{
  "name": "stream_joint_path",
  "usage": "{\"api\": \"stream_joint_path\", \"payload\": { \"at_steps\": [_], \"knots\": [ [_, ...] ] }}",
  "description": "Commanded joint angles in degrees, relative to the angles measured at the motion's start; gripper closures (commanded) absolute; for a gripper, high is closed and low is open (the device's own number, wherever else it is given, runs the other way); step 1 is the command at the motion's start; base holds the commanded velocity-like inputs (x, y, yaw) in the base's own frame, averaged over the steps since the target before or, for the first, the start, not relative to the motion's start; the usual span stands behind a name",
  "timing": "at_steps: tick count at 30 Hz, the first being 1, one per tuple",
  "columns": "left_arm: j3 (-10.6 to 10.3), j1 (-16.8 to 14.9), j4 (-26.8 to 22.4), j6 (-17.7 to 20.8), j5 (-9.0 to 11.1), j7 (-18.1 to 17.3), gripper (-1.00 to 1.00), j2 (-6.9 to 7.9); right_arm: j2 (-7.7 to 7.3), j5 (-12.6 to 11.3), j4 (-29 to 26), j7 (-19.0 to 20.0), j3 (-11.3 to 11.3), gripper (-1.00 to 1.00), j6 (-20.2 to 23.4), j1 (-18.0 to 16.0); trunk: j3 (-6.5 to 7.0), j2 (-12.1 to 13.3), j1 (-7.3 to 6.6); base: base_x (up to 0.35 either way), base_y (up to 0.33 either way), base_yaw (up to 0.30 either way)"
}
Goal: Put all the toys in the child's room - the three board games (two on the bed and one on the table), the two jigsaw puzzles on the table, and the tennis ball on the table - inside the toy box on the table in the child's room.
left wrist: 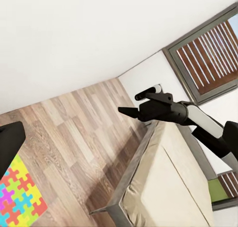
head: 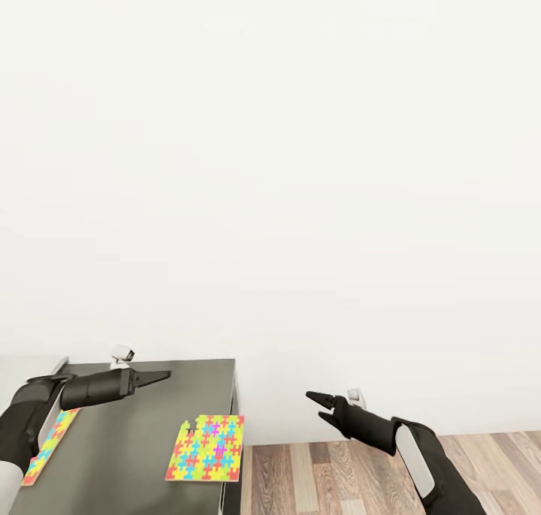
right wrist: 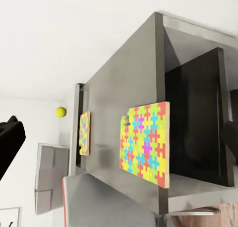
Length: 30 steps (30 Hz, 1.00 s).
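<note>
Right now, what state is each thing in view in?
Near jigsaw puzzle: flat on the dark table, one edge at the table's end.
Far jigsaw puzzle: flat, partly under the left arm.
Tennis ball: at rest, untouched.
Left gripper: empty, jaws open, above the table.
Right gripper: jaws open, empty, over the floor.
Bed: bare mattress.

kid's bedrm | bed (left wrist: pixel 168 187) | jigsaw puzzles (head: pixel 207 448) on table (head: pixel 143 432) | wood floor (head: pixel 338 477)
</note>
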Motion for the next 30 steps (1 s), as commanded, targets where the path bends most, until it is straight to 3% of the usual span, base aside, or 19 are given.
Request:
{"api": "stream_joint_path", "payload": {
  "at_steps": [1, 15, 20, 26, 30],
  "knots": [
    [-0.03, -0.04, -0.01, 0.61, -0.01, -0.23, -1.00, 0.01, 0.01, -0.06, 0.04, 0.09, -0.12, -1.00, 0.30, -0.06, -0.31, -0.54, 0.26, 0.000, 0.000, 0.000],
    [-0.13, -0.04, -0.18, 0.62, 0.06, -0.23, -1.00, 0.02, 0.01, -0.47, 2.84, -0.30, -0.16, -1.00, 0.54, -0.40, -2.82, -6.15, 3.33, 0.000, 0.000, 0.000],
    [-0.21, 0.57, -1.88, 0.83, 0.18, -0.23, -1.00, -0.03, 0.04, -0.49, 5.64, -0.26, -0.19, -1.00, 1.21, -1.99, -3.72, -8.16, 4.43, 0.000, 0.000, 0.000],
    [-0.27, 2.87, -7.18, 2.77, 0.74, -0.23, -1.00, -0.24, 0.90, -0.47, 12.33, -0.23, -0.20, -1.00, 1.63, -5.42, -4.79, -10.56, 5.75, 0.000, 0.000, 0.000],
    [-0.29, 5.32, -11.96, 4.22, 2.29, -0.23, -1.00, -1.35, 1.61, -0.45, 14.53, -0.20, -0.20, -1.00, 1.76, -7.20, -5.51, -12.17, 6.62, 0.000, 0.000, 0.000]
  ]
}}
